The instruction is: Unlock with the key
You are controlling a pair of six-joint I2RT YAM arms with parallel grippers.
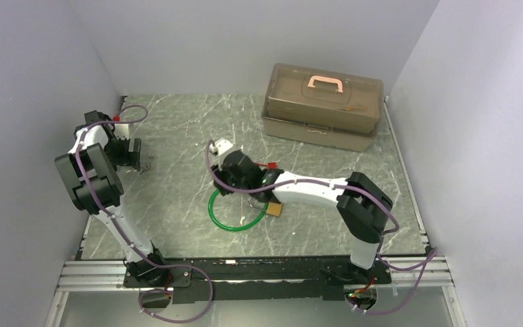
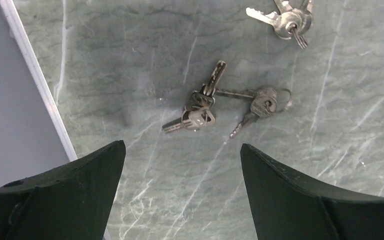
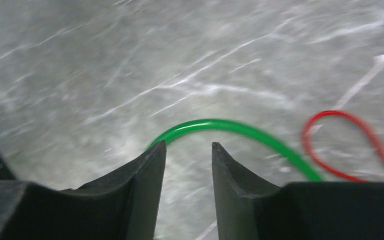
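Several silver keys lie on the marble table in the left wrist view: one bunch (image 2: 198, 109), a second bunch (image 2: 262, 102) touching it, and a third (image 2: 286, 21) at the top edge. My left gripper (image 2: 182, 147) is open and empty, hovering just short of them; it also shows in the top view (image 1: 135, 155) at the far left. A brass padlock (image 1: 274, 209) with a green cable loop (image 1: 237, 216) lies mid-table, partly hidden under my right arm. My right gripper (image 3: 188, 145) is slightly open and empty, with the green cable (image 3: 230, 127) just past its fingertips.
A brown toolbox (image 1: 323, 105) with a pink handle stands at the back right. A thin red loop (image 3: 350, 140) lies behind the green cable. White walls enclose the table on three sides; the left wall edge (image 2: 35, 85) runs close to the keys.
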